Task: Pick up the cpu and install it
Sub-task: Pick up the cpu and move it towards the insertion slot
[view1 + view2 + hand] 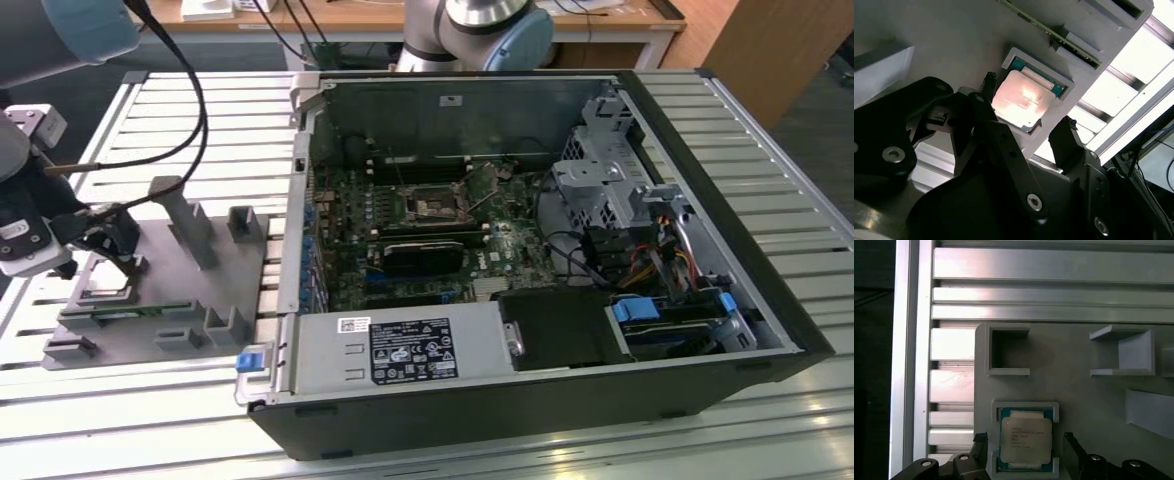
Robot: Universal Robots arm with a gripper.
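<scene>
An open computer case (534,412) lies beside a grey fixture plate (160,270) on a slatted metal table (120,420).

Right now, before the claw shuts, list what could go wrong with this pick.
1. The open claw straddles the cpu, which sits inside its grey nest; the fingertips may catch the nest's raised rim instead of the chip's edges.
2. The chip is thin and flat, so an off-centre squeeze could tilt or drop it.

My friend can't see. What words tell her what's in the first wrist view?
A square silver cpu lies flat in a grey frame on a grey plate. The gripper is open, with a black prong on either side of the frame.
</scene>
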